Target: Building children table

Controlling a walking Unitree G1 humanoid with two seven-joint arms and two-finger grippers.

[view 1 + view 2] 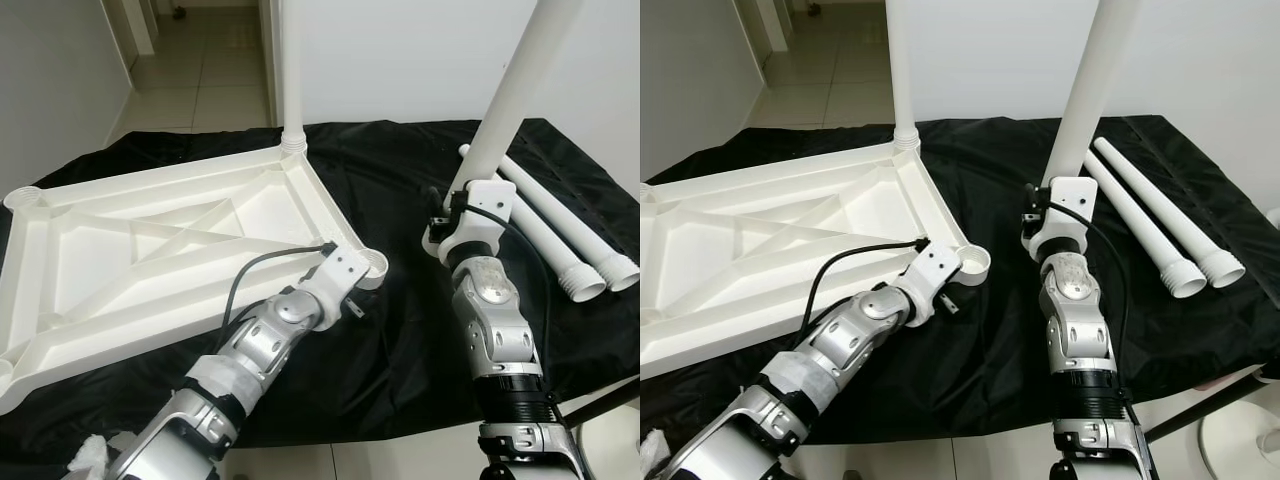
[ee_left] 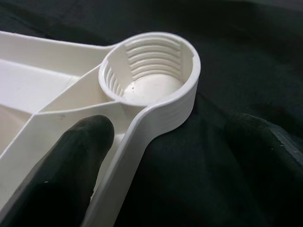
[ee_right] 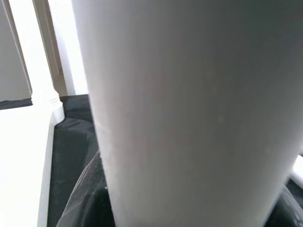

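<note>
The white plastic table top [image 1: 150,250] lies upside down on a black cloth. One white leg [image 1: 292,70] stands screwed into its far right corner. My left gripper [image 1: 350,265] sits at the near right corner, open around the rim just behind the empty threaded socket [image 2: 151,71]; one black finger [image 2: 80,156] lies inside the rim. To the right of that corner, my right gripper [image 1: 470,195] is shut on a second white leg [image 1: 515,90], holding it upright and tilted, its lower end just above the cloth. That leg [image 3: 189,118] looms close in the right wrist view.
Two spare legs [image 1: 560,225] lie side by side on the cloth at the right. The black cloth [image 1: 400,370] hangs over the near edge of the work surface. A tiled corridor [image 1: 200,70] opens at the back left, beside a white wall.
</note>
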